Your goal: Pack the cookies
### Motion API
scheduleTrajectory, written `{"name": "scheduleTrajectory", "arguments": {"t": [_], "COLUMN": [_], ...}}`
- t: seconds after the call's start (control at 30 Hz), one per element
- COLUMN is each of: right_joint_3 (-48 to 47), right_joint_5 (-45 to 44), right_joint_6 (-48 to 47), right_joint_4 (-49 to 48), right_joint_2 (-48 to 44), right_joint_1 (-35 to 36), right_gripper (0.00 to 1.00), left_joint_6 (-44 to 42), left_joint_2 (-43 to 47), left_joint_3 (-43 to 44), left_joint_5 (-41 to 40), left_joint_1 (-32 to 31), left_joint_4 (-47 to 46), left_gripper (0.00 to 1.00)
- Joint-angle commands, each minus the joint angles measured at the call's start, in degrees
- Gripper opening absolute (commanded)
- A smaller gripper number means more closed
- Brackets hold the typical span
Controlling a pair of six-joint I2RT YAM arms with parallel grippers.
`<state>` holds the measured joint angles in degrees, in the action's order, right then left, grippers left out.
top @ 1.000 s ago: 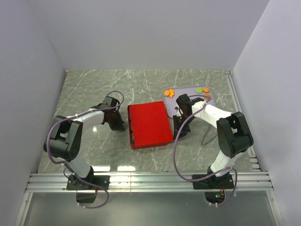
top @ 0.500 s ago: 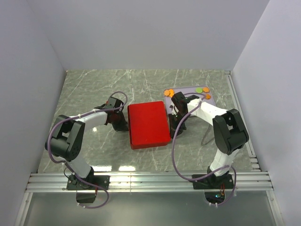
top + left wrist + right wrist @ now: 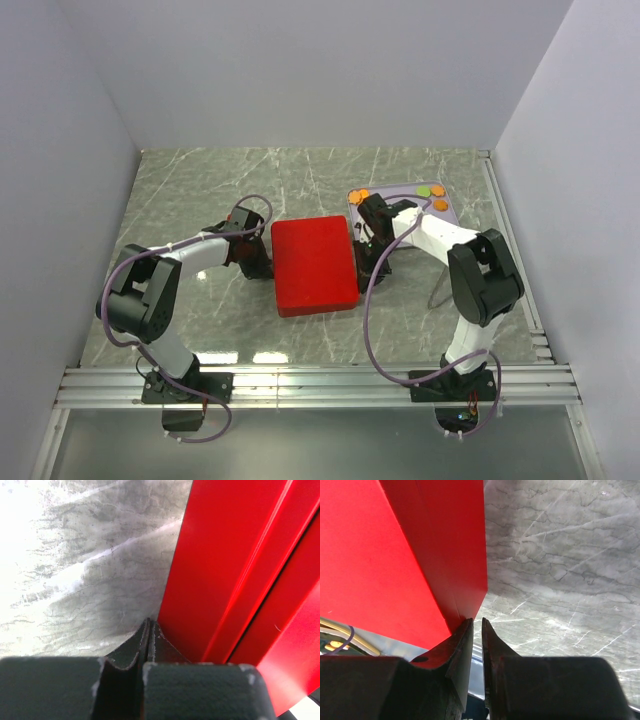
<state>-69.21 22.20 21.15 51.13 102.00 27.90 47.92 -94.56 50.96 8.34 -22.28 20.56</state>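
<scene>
The cookies (image 3: 438,190) are a few orange discs and one green disc lying on a purple tray (image 3: 452,215) at the back right. More orange pieces (image 3: 360,194) sit at the tray's left corner. A red lid (image 3: 315,265) covers the box in the middle. My left gripper (image 3: 253,262) is shut, its tips (image 3: 150,623) against the red left side (image 3: 225,570). My right gripper (image 3: 368,262) stands at the box's right side. Its jaws (image 3: 477,621) are open by a narrow gap with nothing between them, the left fingertip touching the red corner (image 3: 465,580).
Grey marble tabletop (image 3: 200,190) lies all around the box. White walls close in the left, back and right. A metal rail (image 3: 320,385) runs along the near edge by the arm bases. A thin cable (image 3: 440,285) lies left of the right arm's elbow.
Both grippers have closed in on the red box from either side. The right jaws have narrowed slightly. The lid now sits squarer on the box.
</scene>
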Motion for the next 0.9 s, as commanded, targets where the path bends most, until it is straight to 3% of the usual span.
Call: {"name": "scheduleTrajectory", "arguments": {"t": [0.0,0.63,0.87], "right_joint_3": [-3.12,-11.30,-6.90], "right_joint_5": [0.83,-4.87,-8.40], "right_joint_6": [0.56,1.00,-0.58], "right_joint_4": [-0.07,2.21,1.69], "right_joint_2": [1.27,1.98,-2.85], "right_joint_1": [1.10,0.58,-5.75], "right_gripper": [0.20,0.17,0.17], "left_joint_6": [1.21,1.03,0.24], "left_joint_2": [-0.01,2.02,1.40], "left_joint_3": [-0.60,-2.27,-1.30], "left_joint_5": [1.33,0.54,-0.16], "left_joint_1": [-0.57,-0.57,-0.48], "left_joint_4": [-1.84,-0.96,-0.25], "left_gripper": [0.01,0.01,0.01]}}
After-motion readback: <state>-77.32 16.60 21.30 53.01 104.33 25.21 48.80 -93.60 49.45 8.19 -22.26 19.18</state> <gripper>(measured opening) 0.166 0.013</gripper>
